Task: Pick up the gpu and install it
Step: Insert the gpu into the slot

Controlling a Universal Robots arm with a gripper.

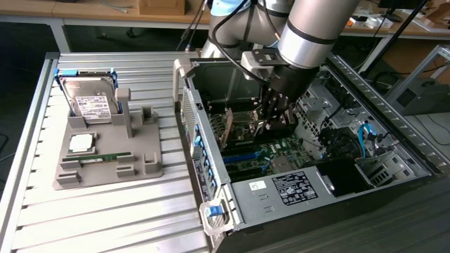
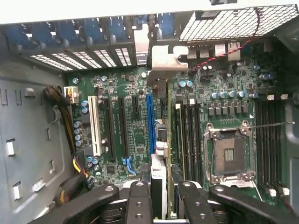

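Observation:
The gpu [image 2: 158,173] appears edge-on in the wrist view, a thin card running from my fingers to its silvery bracket [image 2: 163,63] at the case's rear slots. My gripper [image 2: 161,193] is shut on it, one black finger on each side. The card stands upright just beside the long blue slot [image 2: 149,123] on the green motherboard [image 2: 131,140]; I cannot tell whether its edge is in a slot. In the exterior view the gripper [image 1: 273,120] reaches down inside the open computer case [image 1: 365,89], with the gpu [image 1: 239,129] upright between it and the rear wall.
The empty processor socket [image 2: 231,154] and memory slots [image 2: 189,135] lie beside the card. Yellow and black cables [image 2: 70,168] bundle at one side. Outside the case, a grey holder [image 1: 105,153] carries the hard drive [image 1: 91,100], a green memory stick [image 1: 98,157] and a chip [image 1: 81,141].

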